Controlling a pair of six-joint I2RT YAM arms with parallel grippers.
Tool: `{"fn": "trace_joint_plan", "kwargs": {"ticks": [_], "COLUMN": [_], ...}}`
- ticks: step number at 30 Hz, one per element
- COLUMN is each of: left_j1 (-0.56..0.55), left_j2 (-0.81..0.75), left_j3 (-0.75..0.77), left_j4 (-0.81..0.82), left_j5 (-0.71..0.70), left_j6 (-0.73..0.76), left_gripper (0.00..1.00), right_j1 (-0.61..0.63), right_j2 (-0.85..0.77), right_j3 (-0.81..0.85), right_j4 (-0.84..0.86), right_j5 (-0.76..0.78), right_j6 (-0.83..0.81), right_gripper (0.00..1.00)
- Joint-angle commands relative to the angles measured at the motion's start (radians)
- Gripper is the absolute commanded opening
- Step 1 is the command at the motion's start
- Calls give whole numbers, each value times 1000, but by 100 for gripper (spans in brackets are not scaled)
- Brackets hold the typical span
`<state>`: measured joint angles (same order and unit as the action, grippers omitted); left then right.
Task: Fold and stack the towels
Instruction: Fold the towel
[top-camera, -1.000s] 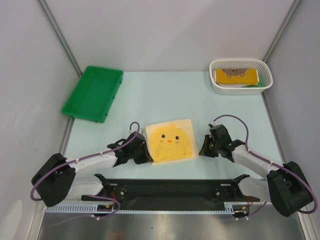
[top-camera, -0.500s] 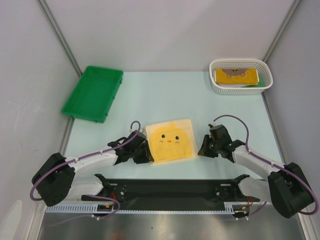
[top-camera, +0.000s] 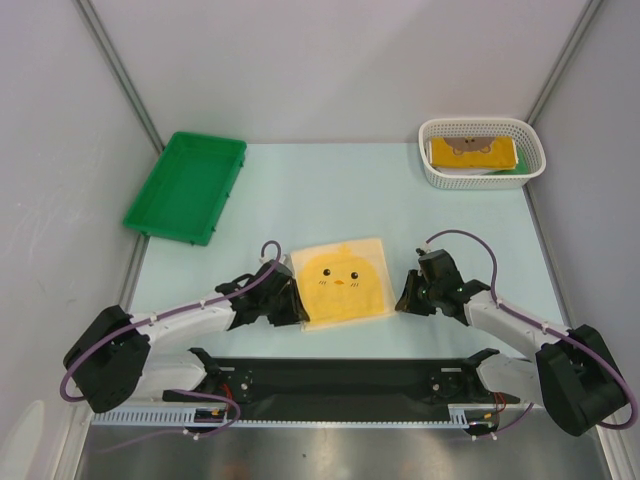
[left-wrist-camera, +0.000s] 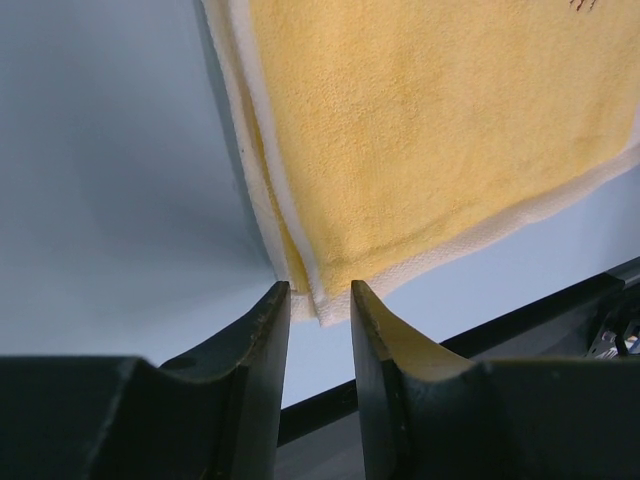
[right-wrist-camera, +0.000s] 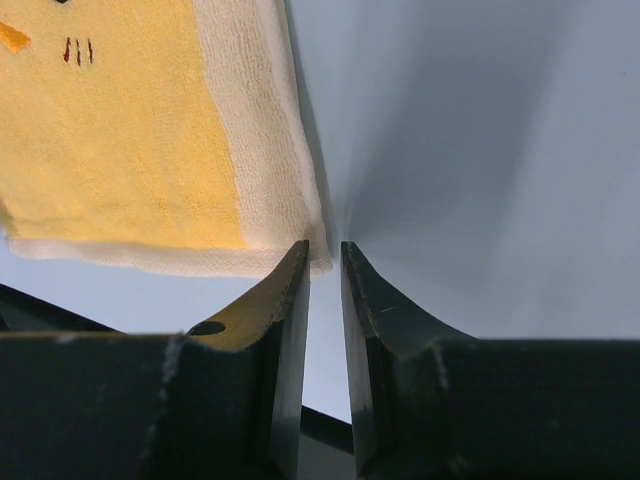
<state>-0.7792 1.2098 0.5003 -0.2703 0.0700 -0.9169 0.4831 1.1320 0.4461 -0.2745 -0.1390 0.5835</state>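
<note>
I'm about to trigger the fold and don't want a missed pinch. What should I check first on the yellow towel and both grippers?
1. left gripper at the near-left corner of the yellow towel: ok, the corner lies between its tips.
2. right gripper at the near-right corner: ok, the corner sits at its tips.
3. Jaws closed on cloth: not ok, both show a gap.
4. Both layers caught on the left: cannot tell; two layers show at that edge.
5. table beyond the towel's far edge free for the fold: ok.
6. basket and green tray off the path: ok, both at the far corners.
</note>
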Motion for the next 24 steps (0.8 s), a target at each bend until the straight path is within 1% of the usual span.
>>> {"fn": "trace_joint_plan", "kwargs": {"ticks": [1, 8, 14, 20, 21, 22, 23, 24], "left_j1": [-11, -15, -19, -19, -19, -19, -19, -19], "left_j2": [-27, 11, 46, 65, 62, 60, 59, 56], "left_j3": [37, 23, 32, 11, 11, 9, 10, 14], "left_j4": [22, 52, 68, 83, 83, 85, 82, 74], "left_j5": [-15, -4, -3, -7, -10, -12, -15, -18], "left_j6": [-20, -36, -37, -45, -43, -43, -42, -40], "left_gripper": [36, 35, 30, 27, 22, 20, 12, 8], "right_j1": [6, 8, 8, 9, 9, 9, 9, 9], "right_j2": [-9, -11, -11, -14, -11, -9, -6, -3], "right_j3": [6, 6, 6, 5, 5, 5, 5, 8], "right_j4": [15, 17, 18, 18, 21, 23, 26, 27], "right_j5": [9, 7, 6, 13, 12, 12, 12, 10], "right_j6": [4, 4, 3, 3, 3, 4, 4, 3], "right_gripper": [24, 24, 24, 24, 24, 24, 24, 24]}}
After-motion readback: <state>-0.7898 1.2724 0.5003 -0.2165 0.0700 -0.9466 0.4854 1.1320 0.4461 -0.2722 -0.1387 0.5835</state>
